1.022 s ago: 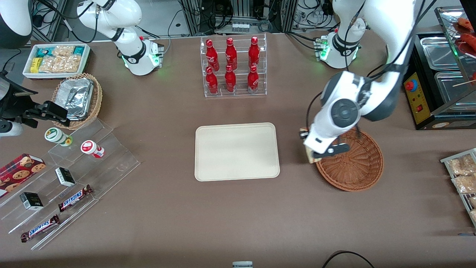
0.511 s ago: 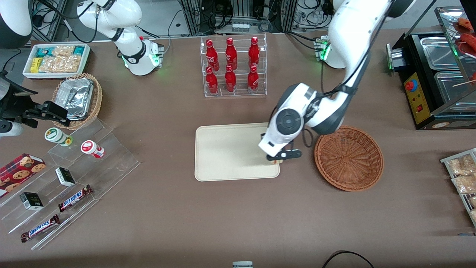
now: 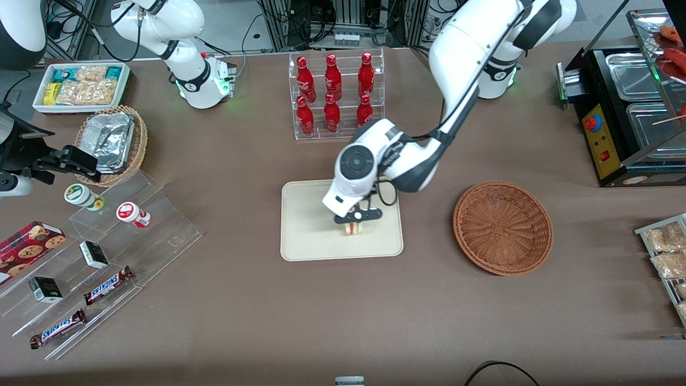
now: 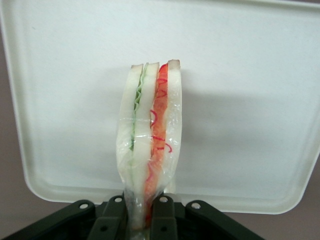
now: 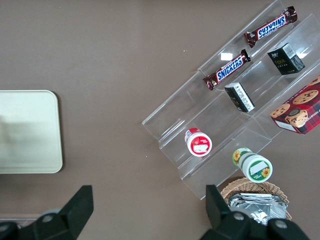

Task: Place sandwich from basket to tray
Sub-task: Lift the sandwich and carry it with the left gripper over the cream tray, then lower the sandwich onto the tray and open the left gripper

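Front view, ordered from the parked arm's end of the brown desk (image 3: 225,300) toward the working arm's, with the tray as landmark. Toward the parked arm's end from the tray stood a white bin of snack packets (image 3: 81,87), a tan wicker basket of foil trays (image 3: 111,143), and a stepped clear acrylic display (image 3: 107,268) carrying two Snickers bars (image 3: 107,284) and two small cups (image 3: 132,214). A clear rack of red bottles (image 3: 335,95) stood farther from the front camera than the tray.

The cream-beige tray (image 3: 305,214) lay flat at mid-desk. The gripper (image 3: 355,221) hung over the tray's inner area, on the half toward the basket. The jaws were clenched on the sandwich (image 3: 353,229), which hung below them over the tray surface; whether it touched the tray could not be told.

In the left wrist view the two black fingers (image 4: 163,216) pinched one end of the clear-wrapped sandwich (image 4: 150,150), whose cut edge faced the camera, showing white bread with a green layer and a red layer. The pale tray (image 4: 240,100) filled the background, its rounded rim visible.

The reddish-brown wicker basket (image 3: 502,228) sat near the tray, toward the working arm's end, apart from it and holding nothing visible.
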`<control>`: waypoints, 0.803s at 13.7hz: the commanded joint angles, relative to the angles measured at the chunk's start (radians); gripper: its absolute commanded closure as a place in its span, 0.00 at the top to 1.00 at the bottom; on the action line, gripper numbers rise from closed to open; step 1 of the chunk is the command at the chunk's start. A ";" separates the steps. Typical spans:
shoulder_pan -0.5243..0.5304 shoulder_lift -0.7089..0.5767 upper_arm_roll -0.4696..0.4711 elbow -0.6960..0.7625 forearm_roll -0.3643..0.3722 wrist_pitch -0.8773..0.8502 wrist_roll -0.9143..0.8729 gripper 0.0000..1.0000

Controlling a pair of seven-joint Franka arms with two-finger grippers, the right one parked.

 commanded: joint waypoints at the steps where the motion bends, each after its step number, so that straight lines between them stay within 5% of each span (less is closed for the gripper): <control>1: -0.051 0.065 0.015 0.092 0.086 -0.008 -0.105 0.00; 10: -0.063 0.107 0.015 0.121 0.105 -0.006 -0.145 0.00; 11: -0.063 0.113 0.015 0.124 0.105 -0.006 -0.160 0.08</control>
